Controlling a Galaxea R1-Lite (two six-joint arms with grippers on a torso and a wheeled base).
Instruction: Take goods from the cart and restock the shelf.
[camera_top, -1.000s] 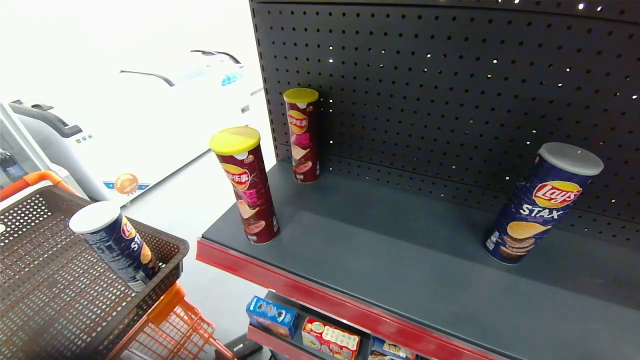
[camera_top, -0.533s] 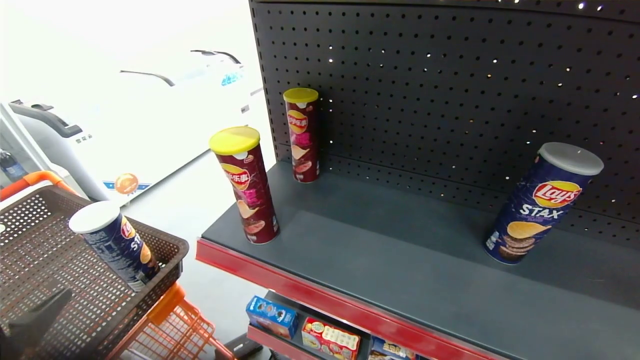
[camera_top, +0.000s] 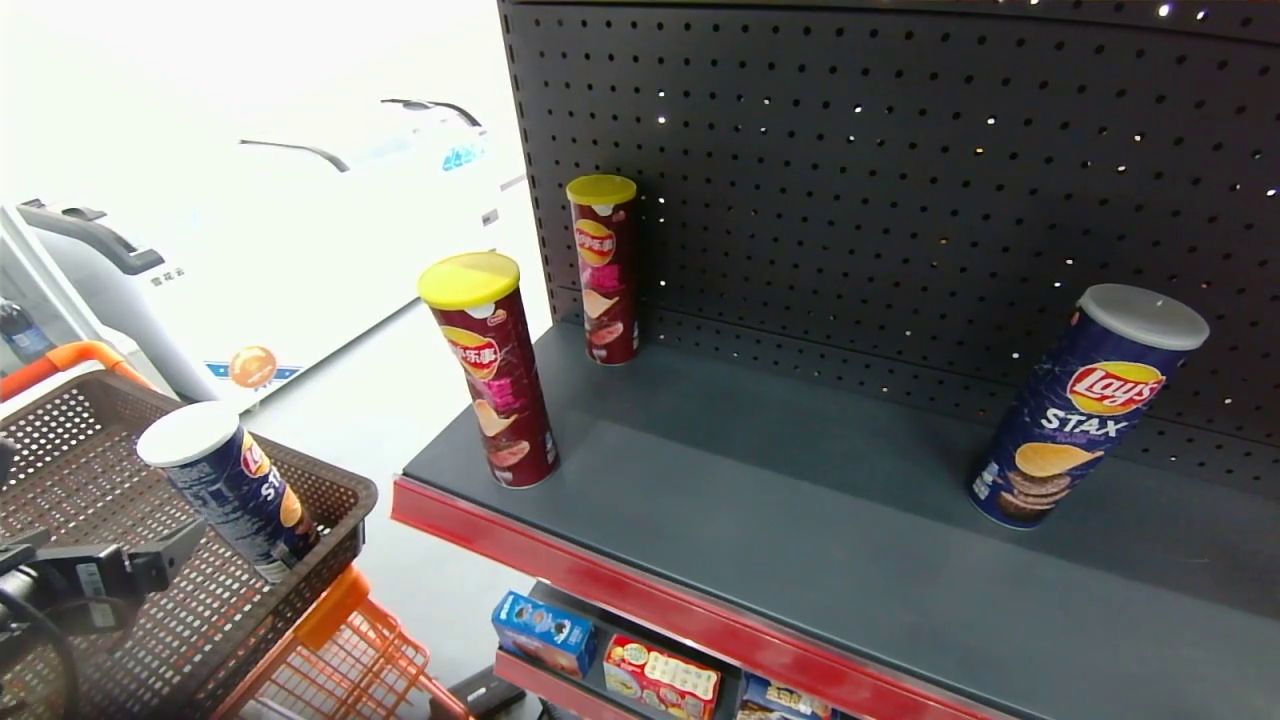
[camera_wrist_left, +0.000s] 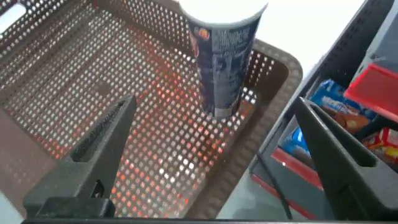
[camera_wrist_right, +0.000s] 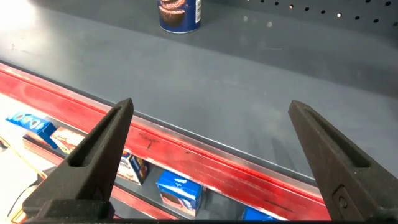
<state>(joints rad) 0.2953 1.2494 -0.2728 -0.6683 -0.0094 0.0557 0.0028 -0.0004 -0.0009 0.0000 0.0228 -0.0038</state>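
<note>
Inside the basket (camera_top: 340, 480), a blue can (camera_top: 228, 488) is standing while the left hand (camera_wrist_left: 214, 106) is hovering over that basket, spread wide.

The left tool (camera_wrist_left: 214, 102) and the right tool (camera_wrist_right: 210, 104) both have their fingers spread wide apart.

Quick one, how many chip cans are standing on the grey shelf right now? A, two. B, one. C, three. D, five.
C: the front maroon can, the rear maroon can and the blue can stand on the shelf; a fourth can sits in the cart basket instead.
</note>
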